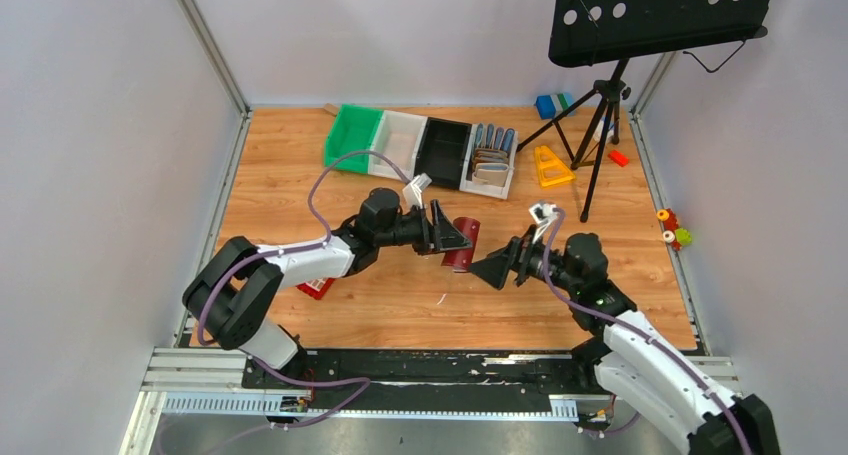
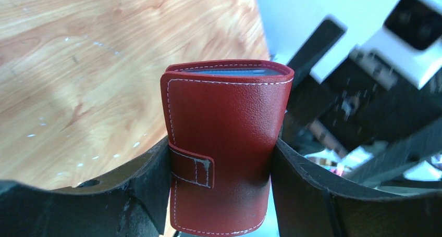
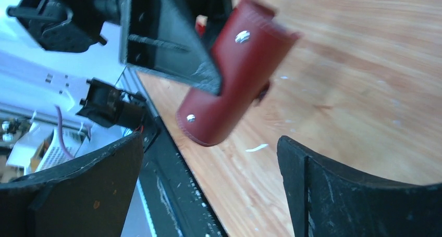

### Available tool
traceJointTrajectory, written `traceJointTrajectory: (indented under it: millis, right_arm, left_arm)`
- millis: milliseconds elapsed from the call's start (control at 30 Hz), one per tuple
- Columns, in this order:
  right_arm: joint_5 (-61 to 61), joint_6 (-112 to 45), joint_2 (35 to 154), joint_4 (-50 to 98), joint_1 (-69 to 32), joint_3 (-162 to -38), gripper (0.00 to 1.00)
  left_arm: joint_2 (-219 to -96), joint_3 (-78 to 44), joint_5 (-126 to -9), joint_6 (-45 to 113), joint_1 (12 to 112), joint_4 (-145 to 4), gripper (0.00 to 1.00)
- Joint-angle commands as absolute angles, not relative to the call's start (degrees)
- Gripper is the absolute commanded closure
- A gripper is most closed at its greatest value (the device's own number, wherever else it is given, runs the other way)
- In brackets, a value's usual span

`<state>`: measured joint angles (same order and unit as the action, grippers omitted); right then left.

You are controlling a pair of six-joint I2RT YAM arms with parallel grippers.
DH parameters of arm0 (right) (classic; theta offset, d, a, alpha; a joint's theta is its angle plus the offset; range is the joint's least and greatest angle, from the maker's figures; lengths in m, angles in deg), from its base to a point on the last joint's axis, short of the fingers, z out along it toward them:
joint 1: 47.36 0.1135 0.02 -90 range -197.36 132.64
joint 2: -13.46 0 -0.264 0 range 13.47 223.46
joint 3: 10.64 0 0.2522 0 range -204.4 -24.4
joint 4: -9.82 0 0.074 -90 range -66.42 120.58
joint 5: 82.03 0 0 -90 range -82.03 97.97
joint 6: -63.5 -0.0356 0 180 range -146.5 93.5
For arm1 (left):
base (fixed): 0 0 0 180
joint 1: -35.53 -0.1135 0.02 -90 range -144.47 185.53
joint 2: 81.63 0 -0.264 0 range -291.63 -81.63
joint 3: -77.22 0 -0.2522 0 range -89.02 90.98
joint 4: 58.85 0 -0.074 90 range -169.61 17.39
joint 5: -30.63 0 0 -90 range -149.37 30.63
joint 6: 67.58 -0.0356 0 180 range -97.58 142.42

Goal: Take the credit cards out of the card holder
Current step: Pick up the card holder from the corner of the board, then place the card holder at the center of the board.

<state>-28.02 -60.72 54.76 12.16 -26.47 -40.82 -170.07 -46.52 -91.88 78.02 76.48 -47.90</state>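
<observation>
Hidden first: the credit cards show only as a thin grey-blue strip inside the top opening of the small maroon leather card holder, and I can't count them or tell their colours. The holder's lower end is just inside the bottom of my left wrist view. Its far face is blurred in my right wrist view, where only two silver snap studs read clearly. A flat red piece is mostly covered by my left arm. The black perforated music stand is cut off at the frame top.

My left gripper is clamped on the card holder, one finger on each side, holding it folded shut and lifted off the wooden worktop. The strap tab lies across the face nearest my left wrist.

My right gripper is spread wide and holds nothing. The holder is just ahead of its fingertips, and I can't tell whether they touch.

Beyond my left gripper is a row of bins: a green plastic bin, a white bin, a black bin and an end white bin. The end bin holds upright grey-tan wallets. I can't make out what the other bins hold.
</observation>
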Motion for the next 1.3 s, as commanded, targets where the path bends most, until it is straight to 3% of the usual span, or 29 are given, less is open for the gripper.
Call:
traceJointTrajectory:
  millis: [0, 133, 233, 300, 467, 567, 667, 700, 833, 1033, 1167, 1267]
  right_arm:
    - [-9.69, -58.05, 55.18, 18.77, -13.33, -48.38, 0.00]
    - [-0.34, -59.24, 61.14, 20.74, -8.36, -52.60, 0.02]
    - [0.02, -59.95, 66.25, 19.04, -6.81, -54.95, 0.20]
    - [0.30, -60.62, 68.71, 17.93, -5.94, -56.08, 0.23]
    - [4.52, -61.61, 70.98, 19.53, -4.46, -58.09, 0.47]
    - [5.10, -61.42, 69.39, 19.15, -4.42, -57.25, 0.62]
    - [6.95, -59.91, 68.59, 23.88, -4.52, -58.06, 0.77]
    - [8.91, -59.27, 68.50, 26.46, -4.47, -58.63, 0.79]
    - [17.89, -55.72, 67.05, 35.87, -4.56, -60.44, 0.80]
    - [34.76, -50.48, 67.92, 51.07, -4.39, -66.64, 0.89]
    - [39.18, -48.45, 74.27, 54.23, -1.42, -70.99, 0.89]
    - [50.20, -48.76, 86.08, 60.21, 4.26, -77.04, 0.88]
  left_arm:
    - [-164.59, -49.53, -86.68, 90.74, 76.40, -33.02, 0.33]
    - [-161.92, -51.56, -81.82, 92.31, 76.56, -33.20, 0.32]
    - [-160.51, -51.73, -80.64, 91.96, 76.74, -35.09, 0.31]
    - [-159.72, -51.45, -80.22, 91.37, 76.85, -37.10, 0.30]
    - [-158.23, -51.97, -79.59, 90.40, 76.84, -38.82, 0.25]
    - [-156.85, -52.01, -78.53, 88.32, 76.74, -42.17, 0.19]
    - [-155.07, -50.33, -77.14, 84.49, 76.50, -49.45, 0.05]
    - [-154.36, -49.19, -76.53, 82.21, 76.45, -52.89, 0.01]
    - [-149.99, -45.17, -69.42, 73.63, 75.74, -68.42, 0.00]
    - [-143.16, -45.08, -62.51, 65.28, 74.99, -77.23, 0.00]
    - [-140.97, -45.53, -59.63, 62.10, 74.93, -81.04, 0.00]
    - [-139.62, -46.50, -57.38, 59.82, 74.54, -83.47, 0.00]
